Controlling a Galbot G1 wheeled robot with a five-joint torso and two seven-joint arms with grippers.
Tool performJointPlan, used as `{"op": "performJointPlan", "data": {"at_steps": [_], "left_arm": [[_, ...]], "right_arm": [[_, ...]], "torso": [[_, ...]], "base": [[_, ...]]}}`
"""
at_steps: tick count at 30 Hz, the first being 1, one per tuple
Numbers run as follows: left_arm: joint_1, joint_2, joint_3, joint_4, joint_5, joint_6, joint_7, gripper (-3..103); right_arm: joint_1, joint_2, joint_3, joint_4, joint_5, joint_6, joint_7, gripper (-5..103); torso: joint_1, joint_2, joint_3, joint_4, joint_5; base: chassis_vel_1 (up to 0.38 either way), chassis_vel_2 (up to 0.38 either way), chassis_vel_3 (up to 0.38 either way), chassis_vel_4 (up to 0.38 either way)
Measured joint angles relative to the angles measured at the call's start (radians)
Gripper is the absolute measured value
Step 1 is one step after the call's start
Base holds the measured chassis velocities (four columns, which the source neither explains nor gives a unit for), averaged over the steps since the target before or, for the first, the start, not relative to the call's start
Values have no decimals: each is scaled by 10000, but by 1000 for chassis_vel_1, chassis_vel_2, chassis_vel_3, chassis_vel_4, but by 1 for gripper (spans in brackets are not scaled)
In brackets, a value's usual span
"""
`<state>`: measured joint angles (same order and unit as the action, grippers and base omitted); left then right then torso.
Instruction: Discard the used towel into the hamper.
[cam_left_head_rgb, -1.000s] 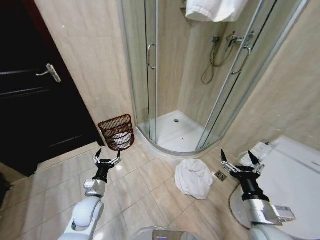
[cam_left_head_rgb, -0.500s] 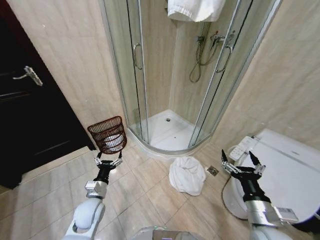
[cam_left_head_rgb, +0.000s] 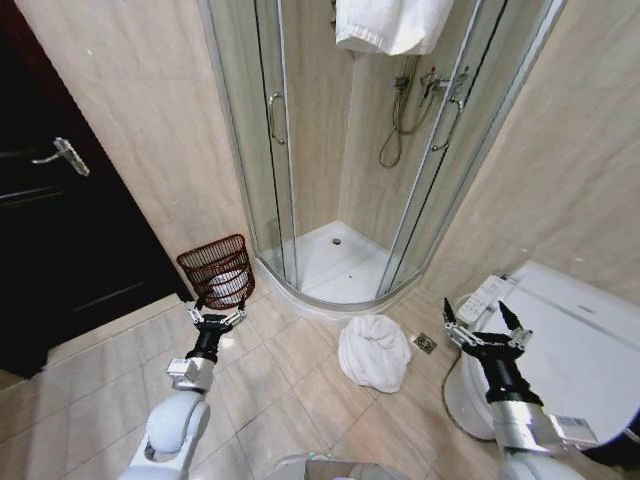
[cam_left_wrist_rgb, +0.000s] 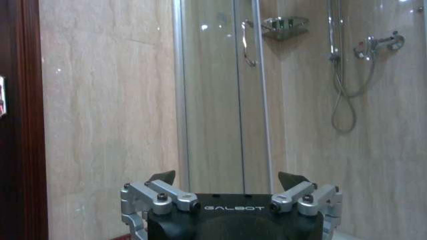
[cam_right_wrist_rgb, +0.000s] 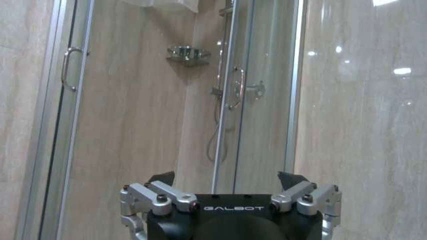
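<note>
Head view: both arms held forward and low, empty. Left gripper (cam_left_head_rgb: 214, 318) fingers spread, hovering over the floor tiles (cam_left_head_rgb: 270, 385); the hamper (cam_left_head_rgb: 217, 271) stands just beyond it, against the wall beside the shower enclosure (cam_left_head_rgb: 330, 190), with something pale showing inside through the slats. Right gripper (cam_left_head_rgb: 486, 325) also spread, poised over the edge of the toilet (cam_left_head_rgb: 570, 340). The used towel (cam_left_head_rgb: 374, 351), a white crumpled heap, lies on the floor between the two grippers, nearer the right one and lower than both, just off the shower's curved sill. A second white towel (cam_left_head_rgb: 392, 22) hangs over the shower top, well above either gripper. Left wrist view: left gripper (cam_left_wrist_rgb: 227, 181) fingers apart, nothing between them; beyond lie the tiled wall and glass shower door. Right wrist view: right gripper (cam_right_wrist_rgb: 227, 181) likewise apart and empty, facing the shower door and hose. Judgement: the approach step, towel not yet grasped. Next move calls for bringing a gripper down onto the heap, probably the right, then pinching a fold.
</note>
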<state>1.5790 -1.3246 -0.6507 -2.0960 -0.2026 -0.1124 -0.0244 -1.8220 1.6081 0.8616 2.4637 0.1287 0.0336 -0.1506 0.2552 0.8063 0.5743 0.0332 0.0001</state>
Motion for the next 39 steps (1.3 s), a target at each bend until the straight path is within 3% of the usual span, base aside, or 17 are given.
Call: {"op": "performJointPlan", "data": {"at_steps": [7, 19, 22, 24, 28, 39], "left_arm": [[-184, -227, -194, -296, 18, 404, -49, 100], [-33, -476, -797, -1396, -276, 1200, 150, 100], [-97, -591, -770, -1275, -210, 1094, 168, 100], [-207, -719, -744, -927, 116, 626, 167, 100], [-271, -731, -580, -628, 239, 301, 166, 100], [-235, -1042, -203, -740, 339, 213, 196, 100]], "right_arm": [[89, 0, 18, 116, -2, -412, 134, 100], [677, 0, -45, -191, -227, -340, -39, 100], [676, 0, -22, -216, -244, -102, -51, 100], [519, 0, 36, -188, -125, 176, -47, 100], [256, 0, 130, -113, 142, 516, -40, 100], [238, 0, 78, -109, 221, 682, 62, 100]], "torso": [[154, 338, 186, -1, -1], [399, 917, 522, 1, 0], [450, 1028, 580, 0, 1], [513, 1160, 651, -1, 0], [597, 1346, 750, -1, -1], [820, 1857, 1037, 1, 0]], "base": [[0, 0, 0, 0], [0, 0, 0, 0], [0, 0, 0, 0], [0, 0, 0, 0], [0, 0, 0, 0], [0, 0, 0, 0]]}}
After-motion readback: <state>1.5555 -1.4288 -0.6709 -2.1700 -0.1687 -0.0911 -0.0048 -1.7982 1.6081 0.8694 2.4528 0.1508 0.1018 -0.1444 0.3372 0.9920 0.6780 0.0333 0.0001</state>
